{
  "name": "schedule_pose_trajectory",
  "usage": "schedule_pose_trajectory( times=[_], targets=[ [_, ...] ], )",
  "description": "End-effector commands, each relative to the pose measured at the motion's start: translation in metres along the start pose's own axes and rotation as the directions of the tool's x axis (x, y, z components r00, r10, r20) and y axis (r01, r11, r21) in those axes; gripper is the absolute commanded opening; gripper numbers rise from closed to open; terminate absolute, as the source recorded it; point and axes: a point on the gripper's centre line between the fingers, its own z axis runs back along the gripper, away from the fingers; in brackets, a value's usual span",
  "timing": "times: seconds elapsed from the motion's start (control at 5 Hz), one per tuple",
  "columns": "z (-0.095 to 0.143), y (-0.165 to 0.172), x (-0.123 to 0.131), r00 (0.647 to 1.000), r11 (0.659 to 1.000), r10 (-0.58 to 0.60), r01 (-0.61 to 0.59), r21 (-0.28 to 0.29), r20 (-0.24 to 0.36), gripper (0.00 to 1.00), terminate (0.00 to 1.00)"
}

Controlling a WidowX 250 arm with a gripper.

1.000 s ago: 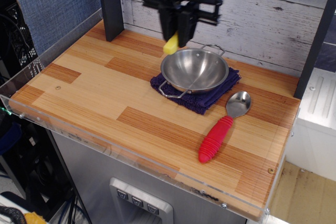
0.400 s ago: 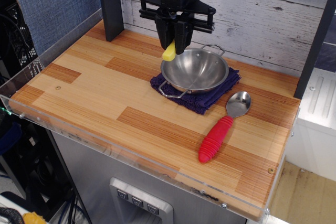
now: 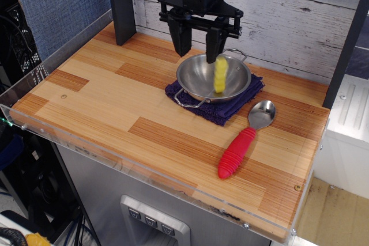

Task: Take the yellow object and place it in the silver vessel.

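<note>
Release step, by the look of it: tool [image 3: 198,41] spread apart above the silver vessel [image 3: 213,77], gripping nothing. Yellow object [image 3: 220,74] upright inside the vessel, right of centre. Next: lift straight up, clear of the rim.

A single fixed view looks down from high in front of the table [image 3: 115,108], off toward its right front corner, facing the whitewashed plank back wall [image 3: 300,10] at a slant so the table's edges run diagonally across the frame. It stands far enough back to take in the whole tabletop, the clear plastic front rim [image 3: 144,174], the blue panel [image 3: 57,4] at the left, and floor at the lower right. The arm's upper part is cut off by the top edge, leaving only the end effector [image 3: 199,43] and its mount in sight.
</note>
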Motion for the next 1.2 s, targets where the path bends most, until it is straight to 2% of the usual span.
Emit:
schedule_pose_trajectory(
  times=[0.0, 0.2, 0.4, 0.6, 1.0],
  targets=[
    [0.075, -0.016, 0.015, 0.986, 0.998, 0.042, -0.049, 0.038, 0.164, 1.0, 0.0],
    [0.125, -0.035, 0.016, 0.971, 0.997, 0.064, -0.07, 0.021, 0.23, 1.0, 0.0],
    [0.16, -0.043, 0.015, 0.975, 0.999, 0.041, -0.041, -0.006, 0.218, 1.0, 0.0],
    [0.155, -0.045, 0.012, 0.986, 1.0, 0.009, -0.006, -0.019, 0.164, 1.0, 0.0],
    [0.124, -0.036, -0.003, 0.999, 0.998, -0.004, 0.001, 0.07, 0.044, 1.0, 0.0]
  ],
)
